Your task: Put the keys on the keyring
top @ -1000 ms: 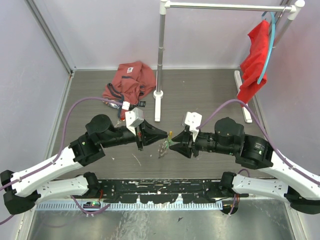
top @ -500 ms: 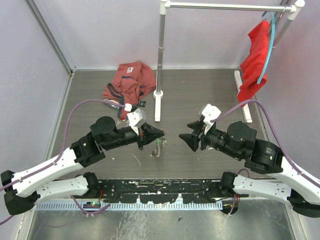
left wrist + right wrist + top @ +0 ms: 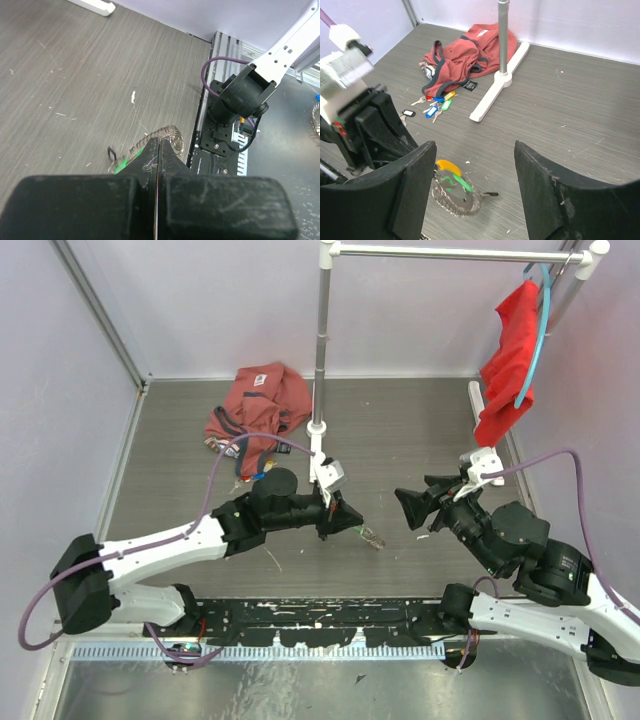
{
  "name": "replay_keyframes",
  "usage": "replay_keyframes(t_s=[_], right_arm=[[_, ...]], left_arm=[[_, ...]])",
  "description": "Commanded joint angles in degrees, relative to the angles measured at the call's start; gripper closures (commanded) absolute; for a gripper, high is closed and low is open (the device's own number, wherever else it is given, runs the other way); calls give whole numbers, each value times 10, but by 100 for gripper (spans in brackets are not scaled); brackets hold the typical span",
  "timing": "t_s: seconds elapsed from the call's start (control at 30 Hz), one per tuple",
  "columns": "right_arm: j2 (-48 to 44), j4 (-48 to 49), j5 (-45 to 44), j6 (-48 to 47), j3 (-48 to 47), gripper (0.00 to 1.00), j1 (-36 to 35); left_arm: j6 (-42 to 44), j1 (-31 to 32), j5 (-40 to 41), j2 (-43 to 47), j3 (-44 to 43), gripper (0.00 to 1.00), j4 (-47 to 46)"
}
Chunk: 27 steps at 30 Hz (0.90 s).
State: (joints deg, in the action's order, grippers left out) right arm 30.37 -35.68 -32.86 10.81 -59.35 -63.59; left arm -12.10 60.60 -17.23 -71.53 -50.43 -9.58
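My left gripper is shut on the keyring, a silvery coiled loop that hangs just past its tips over the table's middle. In the left wrist view the jaws are pressed together with the ring and a green tag beyond them. My right gripper is open and empty, just right of the ring. Its wrist view shows the blurred keyring with an orange tag and a green tag. Loose tagged keys lie by the red cloth, partly hidden in the top view.
A crumpled red garment lies at the back left. A metal clothes stand rises at the back centre, its white foot just behind my left gripper. Another red garment hangs at the right. Purple cables loop over both arms.
My left gripper has carried the keyring to the right, past the table's middle. My right gripper has let go, opened and pulled back to the right.
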Motion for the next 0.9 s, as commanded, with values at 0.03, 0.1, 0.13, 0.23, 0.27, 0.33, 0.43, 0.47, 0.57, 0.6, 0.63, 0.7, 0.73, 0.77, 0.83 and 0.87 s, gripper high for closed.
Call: replay_keyframes(t_s=[0.03,0.1,0.13,0.23,0.27,0.33,0.43,0.47,0.57,0.6,0.63,0.7,0.73,0.77,0.83,0.87], right_arm=[[16,-3,-29,27,-4,31,-1],[26,-6,-24,25,-4,31,-1],[31,-7,-22,23,-3,31,-1],[50,-7,-18,20,-4,30,-1],[55,-7,-18,19,-4,30,-1],[66,-6,-17,18,-4,30,-1],[81,-4,-11,17,-3,30,-1],[86,-5,-11,18,-3,30,-1],[95,-6,-10,24,-1,30,-2],[98,-6,-8,27,-1,30,-1],[101,-6,-5,28,0,30,-1],[105,-7,0,30,1,30,-1],[107,-6,1,31,0,30,-2],[109,-6,2,32,0,30,-1],[112,-6,3,33,1,30,-2],[113,-7,3,34,1,30,-1]], left_arm=[[-52,-30,-17,-38,49,100,-105],[-64,-38,-10,-39,76,100,-117],[-68,-41,-7,-38,87,100,-117],[-69,-46,16,-28,117,100,-100],[-71,-48,27,-23,128,100,-95],[-78,-56,44,-17,152,100,-92],[-91,-73,76,7,180,100,-82],[-93,-82,83,8,188,100,-81],[-98,-112,96,1,205,96,-81],[-98,-121,93,-6,208,95,-83],[-97,-129,88,-8,211,95,-86],[-95,-141,82,-38,216,94,-99],[-94,-147,80,-46,219,94,-104],[-93,-152,80,-55,222,94,-109],[-93,-161,82,-69,229,92,-122],[-94,-166,82,-77,233,90,-129]])
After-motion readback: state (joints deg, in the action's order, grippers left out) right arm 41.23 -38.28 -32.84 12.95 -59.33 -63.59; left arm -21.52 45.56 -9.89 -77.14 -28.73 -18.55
